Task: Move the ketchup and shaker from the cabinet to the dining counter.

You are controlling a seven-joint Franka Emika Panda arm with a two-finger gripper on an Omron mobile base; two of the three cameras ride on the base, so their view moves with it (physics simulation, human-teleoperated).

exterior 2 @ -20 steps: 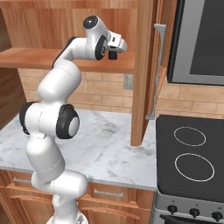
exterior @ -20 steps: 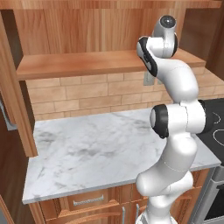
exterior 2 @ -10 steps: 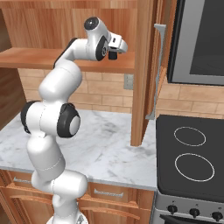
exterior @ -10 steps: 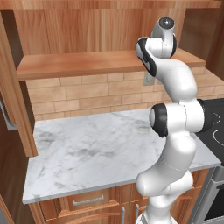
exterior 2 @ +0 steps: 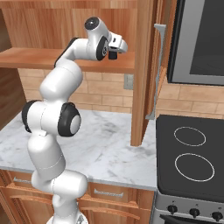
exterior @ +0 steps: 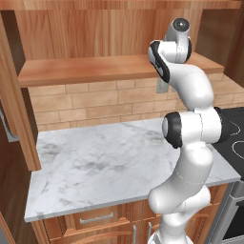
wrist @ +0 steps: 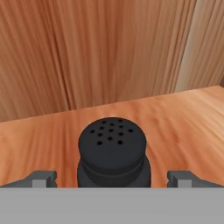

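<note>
The shaker (wrist: pixel 112 144), small and black with a perforated round top, stands upright on the wooden shelf (wrist: pixel 183 118) of the cabinet (exterior: pixel 86 71). In the hand view my gripper (wrist: pixel 111 177) is open, with one fingertip (wrist: pixel 41 177) on each side of the shaker and a gap between them and it. In the right base view the gripper (exterior 2: pixel 114 53) reaches over the shelf (exterior 2: pixel 30 57) beside the open cabinet door (exterior 2: pixel 142 74). The ketchup and the dining counter are out of view.
Below the shelf lies a small marble counter (exterior: pixel 95 167) backed by brick tile. A black stovetop (exterior 2: pixel 188 153) sits to the right, with a dark microwave above it. The open left cabinet door (exterior: pixel 14 105) hangs at the left.
</note>
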